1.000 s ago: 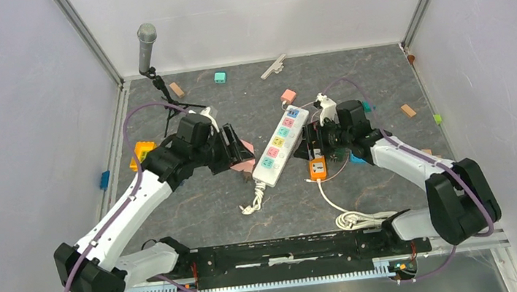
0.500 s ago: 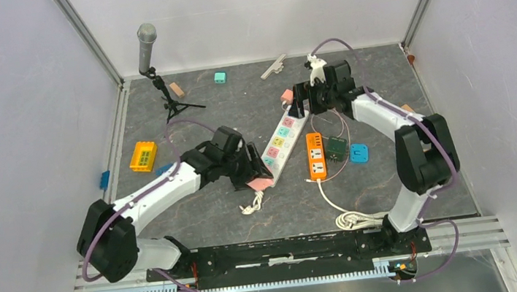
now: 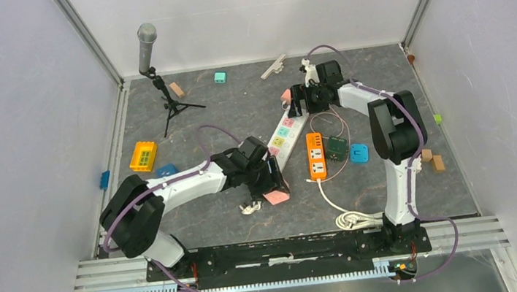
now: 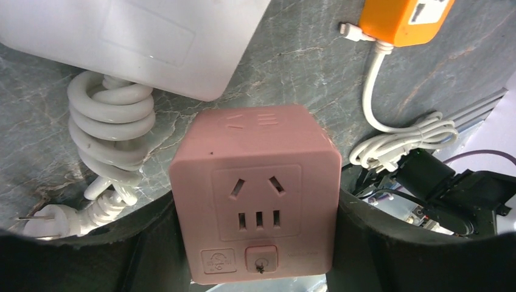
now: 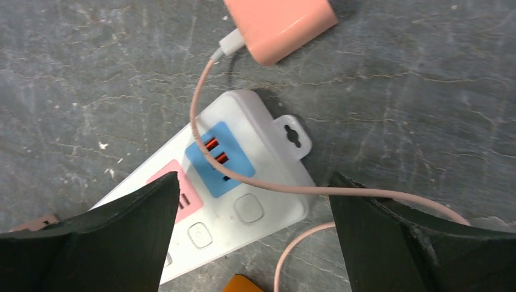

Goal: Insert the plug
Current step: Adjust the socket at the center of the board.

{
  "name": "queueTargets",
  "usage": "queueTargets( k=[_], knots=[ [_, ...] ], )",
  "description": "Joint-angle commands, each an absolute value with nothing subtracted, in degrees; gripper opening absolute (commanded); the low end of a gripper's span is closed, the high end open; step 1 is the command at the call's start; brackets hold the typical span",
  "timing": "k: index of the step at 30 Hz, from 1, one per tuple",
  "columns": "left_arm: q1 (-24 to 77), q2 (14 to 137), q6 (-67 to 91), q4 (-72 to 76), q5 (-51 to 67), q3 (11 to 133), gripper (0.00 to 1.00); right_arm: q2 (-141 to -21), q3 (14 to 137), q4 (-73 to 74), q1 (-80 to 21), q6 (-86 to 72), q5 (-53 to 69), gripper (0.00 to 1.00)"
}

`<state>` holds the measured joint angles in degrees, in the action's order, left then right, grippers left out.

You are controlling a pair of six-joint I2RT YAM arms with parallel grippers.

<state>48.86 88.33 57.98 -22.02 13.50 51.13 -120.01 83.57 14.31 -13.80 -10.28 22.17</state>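
Note:
My left gripper (image 3: 268, 181) is shut on a pink cube socket (image 4: 255, 194), its outlet face toward the wrist camera, just past the near end of the white power strip (image 3: 281, 143). A white plug (image 4: 45, 220) on a coiled white cord (image 4: 109, 121) lies on the table left of the cube; it also shows in the top view (image 3: 250, 207). My right gripper (image 5: 252, 237) is open and empty above the strip's far end (image 5: 243, 182). A pink charger (image 5: 280, 24) lies beyond it, its thin pink cable (image 5: 274, 185) draped across the strip's blue USB panel.
An orange power strip (image 3: 316, 156) lies right of the white one, with a green board (image 3: 337, 149) and blue socket (image 3: 358, 153) beside it. A white cable bundle (image 3: 356, 218) lies near front. A microphone stand (image 3: 147, 45), an orange block (image 3: 143, 156) and small blocks sit around the edges.
My left gripper has carried the pink cube toward the near right, past the white strip's near end. My right gripper moved from the orange strip to the white strip's far end.

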Motion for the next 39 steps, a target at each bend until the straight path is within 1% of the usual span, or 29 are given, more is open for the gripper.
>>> queueTargets(
  k=[1, 6, 8, 11, 15, 19, 23, 28, 34, 39],
  knots=[
    [49.05, 88.33, 60.56, -19.94, 10.67, 49.79, 0.02, -119.75, 84.42, 11.86, -14.07, -8.91, 28.63, 0.93],
    [47.04, 86.57, 59.82, -24.19, 6.89, 47.72, 0.02, -115.07, 76.03, 6.25, -14.07, -10.12, 32.60, 0.88],
    [45.46, 84.91, 59.14, -25.61, 5.63, 46.72, 0.02, -113.15, 72.78, 3.91, -14.03, -10.89, 34.70, 0.84],
    [42.34, 82.15, 57.43, -27.69, 4.19, 45.13, 0.02, -110.84, 67.86, 0.51, -14.17, -12.25, 38.21, 0.76],
    [37.50, 78.87, 54.20, -30.22, 3.75, 43.67, 0.02, -107.18, 61.46, -3.67, -14.90, -13.79, 40.97, 0.72],
    [34.18, 76.64, 50.58, -34.30, 1.49, 44.29, 0.02, -102.96, 55.29, -6.42, -17.61, -15.04, 41.57, 0.72],
    [33.41, 74.76, 46.98, -37.56, 0.23, 46.63, 0.02, -99.62, 51.47, -7.54, -21.73, -15.98, 41.26, 0.72],
    [33.44, 70.69, 42.80, -40.18, 0.52, 50.88, 0.02, -95.39, 48.79, -8.08, -23.95, -16.63, 39.82, 0.76],
    [33.40, 65.93, 40.35, -40.70, 4.67, 57.36, 0.02, -95.84, 53.95, -3.14, -23.88, -13.26, 34.50, 0.84],
    [33.32, 64.65, 40.59, -39.73, 10.89, 63.33, 0.02, -101.18, 60.27, -1.87, -23.90, -12.46, 33.74, 0.86]
  ],
)
